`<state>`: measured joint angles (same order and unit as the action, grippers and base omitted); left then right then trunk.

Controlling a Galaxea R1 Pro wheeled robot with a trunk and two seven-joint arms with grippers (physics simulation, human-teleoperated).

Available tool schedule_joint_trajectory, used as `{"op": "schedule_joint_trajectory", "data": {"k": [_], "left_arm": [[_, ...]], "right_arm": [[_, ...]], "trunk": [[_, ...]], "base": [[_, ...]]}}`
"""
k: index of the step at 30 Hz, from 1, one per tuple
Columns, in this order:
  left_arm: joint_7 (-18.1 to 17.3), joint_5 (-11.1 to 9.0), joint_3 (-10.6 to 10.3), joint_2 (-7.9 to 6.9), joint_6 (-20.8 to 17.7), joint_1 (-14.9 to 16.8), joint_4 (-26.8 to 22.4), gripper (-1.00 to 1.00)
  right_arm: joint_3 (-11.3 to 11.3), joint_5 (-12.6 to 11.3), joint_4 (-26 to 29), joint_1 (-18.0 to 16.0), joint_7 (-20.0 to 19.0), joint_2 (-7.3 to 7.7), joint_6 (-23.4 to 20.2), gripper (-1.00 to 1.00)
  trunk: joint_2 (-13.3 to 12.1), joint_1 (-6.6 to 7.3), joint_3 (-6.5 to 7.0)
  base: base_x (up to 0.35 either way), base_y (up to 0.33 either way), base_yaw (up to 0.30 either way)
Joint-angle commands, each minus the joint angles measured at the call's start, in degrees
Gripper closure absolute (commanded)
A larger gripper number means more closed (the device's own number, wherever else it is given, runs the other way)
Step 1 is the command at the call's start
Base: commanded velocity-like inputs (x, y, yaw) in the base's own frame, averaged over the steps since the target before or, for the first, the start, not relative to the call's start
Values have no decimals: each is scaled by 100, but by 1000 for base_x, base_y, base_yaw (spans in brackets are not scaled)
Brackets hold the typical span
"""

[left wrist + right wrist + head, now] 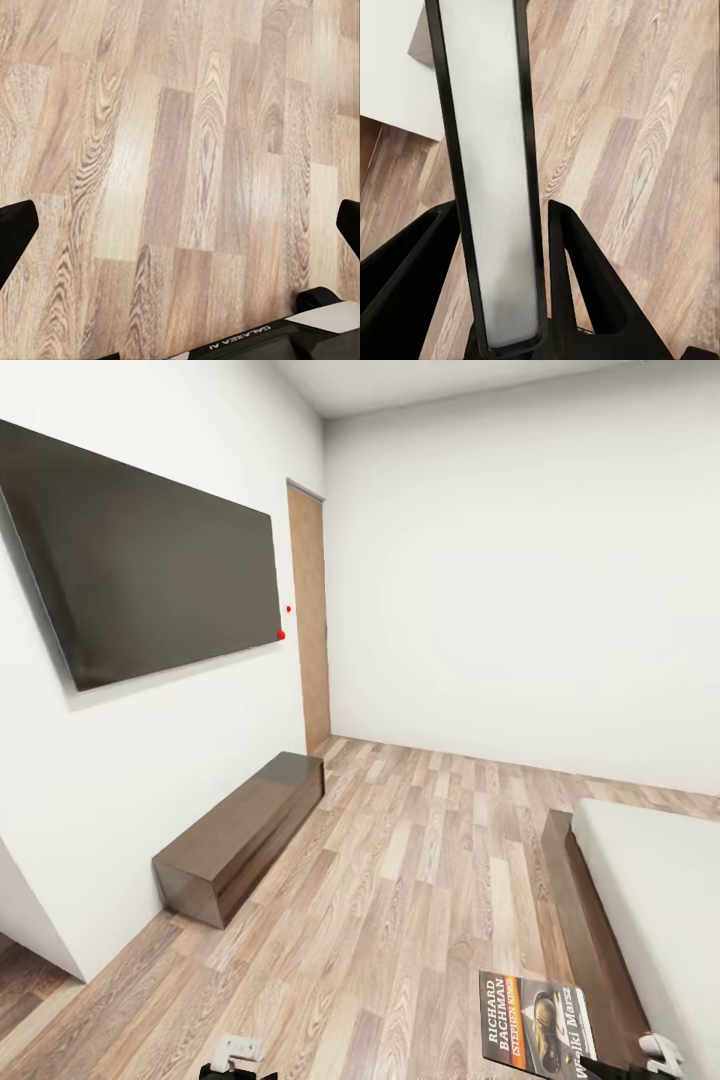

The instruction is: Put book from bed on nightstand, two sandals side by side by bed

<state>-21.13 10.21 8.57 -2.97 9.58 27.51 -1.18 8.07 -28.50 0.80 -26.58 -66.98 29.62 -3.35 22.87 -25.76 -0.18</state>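
The book (535, 1025) is in the right gripper (502, 300), low in the head view at about 5 o'clock, with its black and orange cover facing up and the white lettering readable. In the right wrist view the book (487, 165) shows edge-on, as a pale strip of pages between two thin dark covers. The two dark fingers (577, 277) stand close on both sides of it and pinch its lower end.

The bed (650, 900) lies at about 4 o'clock in the head view. Its pale mattress goes out of the picture on the right, and the dark wooden frame edge (585, 920) runs beside the book, toward the far wall.

At about 8 o'clock a long low dark cabinet (240, 835) stands against the left wall, under a large black screen (150, 560). Beyond it, at 11 o'clock, a narrow wooden door (310, 620) is in the same wall.

Between the cabinet and the bed frame the wood-plank floor (420, 860) is a wide open lane, which reaches the white far wall.

The left gripper (180, 232) hangs over bare floor planks (172, 150). Its two dark fingers (15, 232) are spread far apart at the two sides of the left wrist view, with nothing between them.
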Motion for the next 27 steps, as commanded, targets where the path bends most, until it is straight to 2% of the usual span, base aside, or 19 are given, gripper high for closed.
{"op": "schedule_joint_trajectory", "data": {"k": [1, 27], "left_arm": [[-14, 60, 49, -2, 23, 0, 3, -100], [-14, 60, 49, -2, 24, 0, 4, -100]], "right_arm": [[10, -59, 1, -5, -13, 0, -35, 100], [10, -60, -1, -5, -8, 0, -35, 100]], "trunk": [[4, -2, -2], [4, -2, -2]], "base": [[0, 0, -283], [0, 0, -283]]}}
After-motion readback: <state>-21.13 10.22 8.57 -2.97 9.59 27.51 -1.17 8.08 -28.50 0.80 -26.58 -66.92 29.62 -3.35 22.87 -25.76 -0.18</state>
